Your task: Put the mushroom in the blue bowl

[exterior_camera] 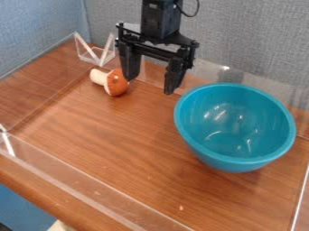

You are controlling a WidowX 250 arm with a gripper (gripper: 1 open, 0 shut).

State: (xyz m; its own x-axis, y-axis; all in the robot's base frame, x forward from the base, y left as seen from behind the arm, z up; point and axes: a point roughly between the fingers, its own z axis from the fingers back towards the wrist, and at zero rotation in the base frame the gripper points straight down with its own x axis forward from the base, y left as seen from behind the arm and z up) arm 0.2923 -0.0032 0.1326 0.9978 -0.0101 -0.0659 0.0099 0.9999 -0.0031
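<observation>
The mushroom (111,82) lies on its side on the wooden table, orange-brown cap toward the right, pale stem toward the left. The blue bowl (234,126) stands upright at the right, with nothing inside it. My gripper (148,76) hangs from the back, pointing down, just right of the mushroom and left of the bowl. Its dark fingers (126,65) are spread wide with nothing between them; the left finger stands close beside the mushroom's cap, apparently without touching it.
A low clear plastic wall (72,171) runs around the wooden table (108,135). A white folded frame (87,47) leans at the back left corner. A grey-blue panel stands behind.
</observation>
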